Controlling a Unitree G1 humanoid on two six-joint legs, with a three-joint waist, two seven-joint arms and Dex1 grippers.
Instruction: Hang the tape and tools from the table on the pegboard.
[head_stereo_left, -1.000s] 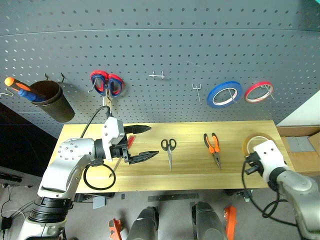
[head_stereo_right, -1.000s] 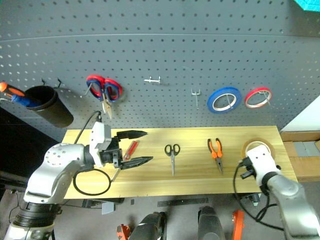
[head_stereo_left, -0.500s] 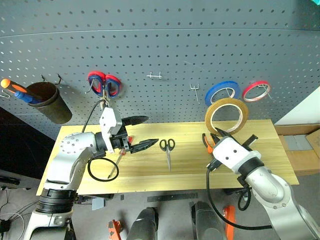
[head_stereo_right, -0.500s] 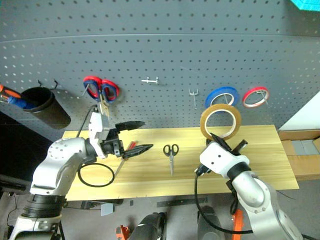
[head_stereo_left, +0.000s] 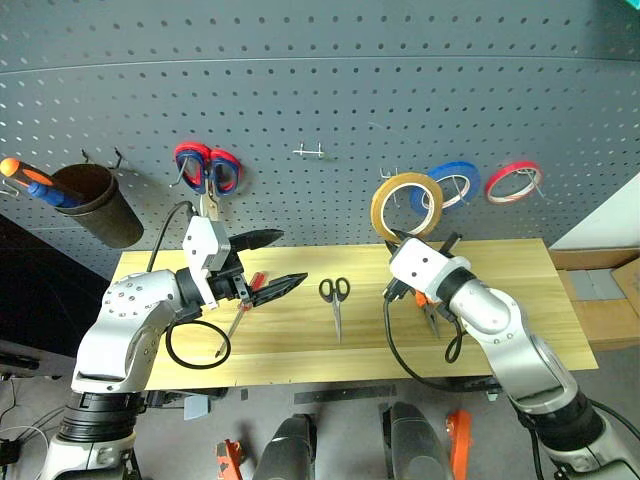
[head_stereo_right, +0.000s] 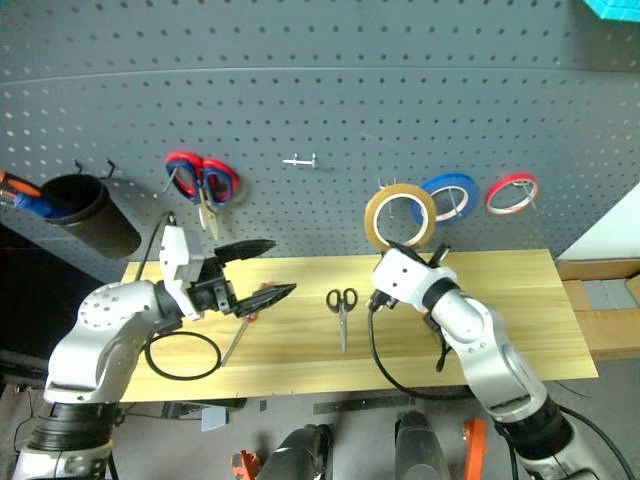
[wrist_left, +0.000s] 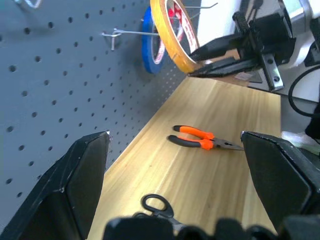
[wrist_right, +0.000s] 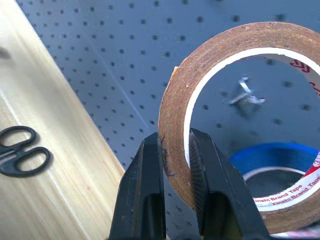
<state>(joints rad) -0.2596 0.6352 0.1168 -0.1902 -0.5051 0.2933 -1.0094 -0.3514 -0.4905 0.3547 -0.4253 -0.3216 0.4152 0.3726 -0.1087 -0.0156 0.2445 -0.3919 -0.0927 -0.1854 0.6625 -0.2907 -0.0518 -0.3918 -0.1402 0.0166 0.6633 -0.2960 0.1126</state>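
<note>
At the far left of the frame a dark cup (head_stereo_left: 95, 205) hangs on the pegboard (head_stereo_left: 320, 90) with an orange-and-blue screwdriver (head_stereo_left: 32, 180) in it. To its right hang red-and-blue scissors (head_stereo_left: 210, 172). Below them, at centre left, the left gripper (head_stereo_left: 275, 262) hovers over the table (head_stereo_left: 300, 345) with its two black fingers spread wide and nothing between them. A red-handled screwdriver (head_stereo_left: 240, 315) lies on the wood just under it. Near the middle of the frame lie the small black scissors (head_stereo_left: 334, 295). Right of centre, the right gripper (wrist_right: 175, 165) is pinched tight on the rim of the yellow tape (head_stereo_left: 407, 205), held upright close before a hook (wrist_right: 246, 95) on the board. The orange pliers (wrist_left: 200, 141) lie on the table beneath that arm. At upper right hang a blue roll (head_stereo_left: 458, 180) and a red roll (head_stereo_left: 514, 182).
</note>
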